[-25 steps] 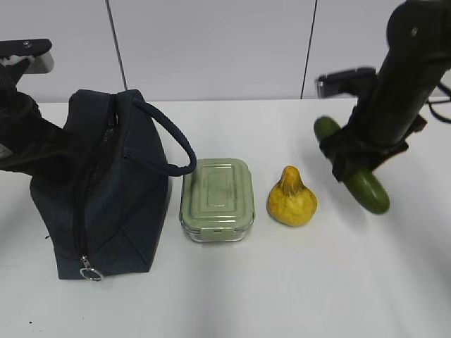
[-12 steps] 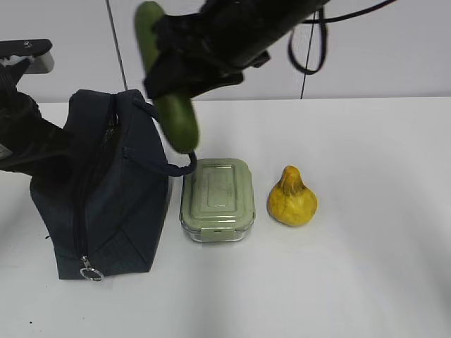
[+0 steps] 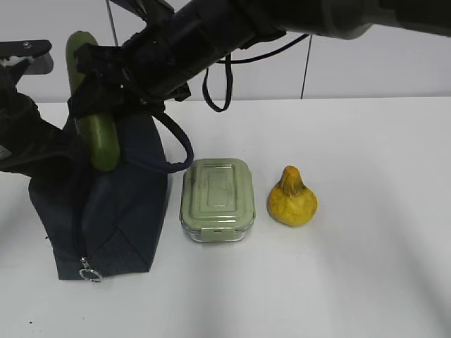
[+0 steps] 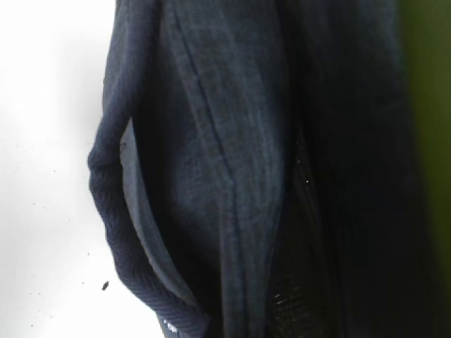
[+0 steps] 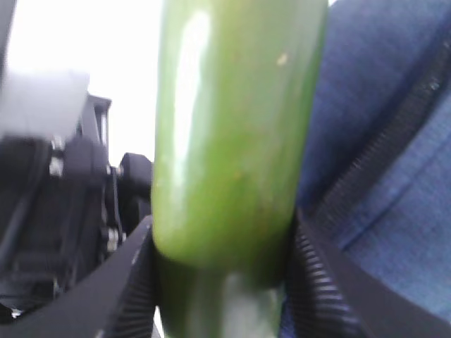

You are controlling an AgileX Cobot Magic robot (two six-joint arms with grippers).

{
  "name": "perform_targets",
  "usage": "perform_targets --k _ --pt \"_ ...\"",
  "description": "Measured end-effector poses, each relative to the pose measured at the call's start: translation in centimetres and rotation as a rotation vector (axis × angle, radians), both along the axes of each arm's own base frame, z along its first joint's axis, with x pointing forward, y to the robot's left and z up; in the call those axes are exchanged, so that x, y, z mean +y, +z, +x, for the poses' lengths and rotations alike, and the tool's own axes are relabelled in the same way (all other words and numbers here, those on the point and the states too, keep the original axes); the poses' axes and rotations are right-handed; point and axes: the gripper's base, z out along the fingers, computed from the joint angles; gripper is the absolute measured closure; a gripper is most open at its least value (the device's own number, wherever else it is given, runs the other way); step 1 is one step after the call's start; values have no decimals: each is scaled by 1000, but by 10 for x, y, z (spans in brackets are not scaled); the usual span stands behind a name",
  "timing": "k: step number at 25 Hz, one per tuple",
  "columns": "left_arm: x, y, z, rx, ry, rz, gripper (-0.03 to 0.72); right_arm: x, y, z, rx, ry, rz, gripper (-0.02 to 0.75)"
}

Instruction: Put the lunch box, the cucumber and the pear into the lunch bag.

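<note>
Exterior view: lunch bag (image 3: 106, 204) stands at the left of the white table (image 3: 366, 282), largest item, zipper ring pull at its near bottom corner. Right arm reaches across from the far right to above the bag's top. Right gripper (image 3: 95, 95) pinches the cucumber (image 3: 94, 130) about mid-length — fingers pressed on either side of it, confirmed in the right wrist view, where the ribbed pads (image 5: 317, 282) clamp the green body (image 5: 232, 141). Cucumber hangs nearly upright, lower end in front of the bag's upper part; whether the tip is already inside the opening cannot be told.

Left arm sits at the far left edge, against the bag's left side. Left gripper's fingers are not visible in any view — state cannot be told. Left wrist view shows only dark fabric folds (image 4: 211, 176) and a green blur at the right edge.

Step in hand, as judged: cucumber insertion, first of three items. Lunch box (image 3: 217, 199) lies just right of the bag, pear (image 3: 292, 197) right of that, both on the table.

Next move likely calls for lining the cucumber's lower end with the zipper slot and lowering it before release.

Room: the opening looks narrow, and the loop handle (image 3: 176, 144) arcs toward the lunch box, close to the arm's path. Open table lies near and right.
</note>
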Motion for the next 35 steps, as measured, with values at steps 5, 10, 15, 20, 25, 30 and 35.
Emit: perform_targets --k 5,10,15,20,25,30,35 --pt "0 0 0 4 -1 2 676 9 -2 9 10 -3 54 363" --pt "0 0 0 5 -1 2 676 11 14 14 -46 -10 88 363" --pt "0 0 0 6 -2 3 676 13 4 18 -41 -10 73 363" --pt "0 0 0 7 -2 4 676 10 -33 19 -18 58 -120 363" --pt "0 0 0 7 -2 4 676 3 -41 16 -11 107 -236 363" --pt "0 0 0 7 -2 4 676 2 -42 14 -1 125 -255 286" --pt "0 0 0 7 -2 4 676 1 -42 12 12 144 -266 155"
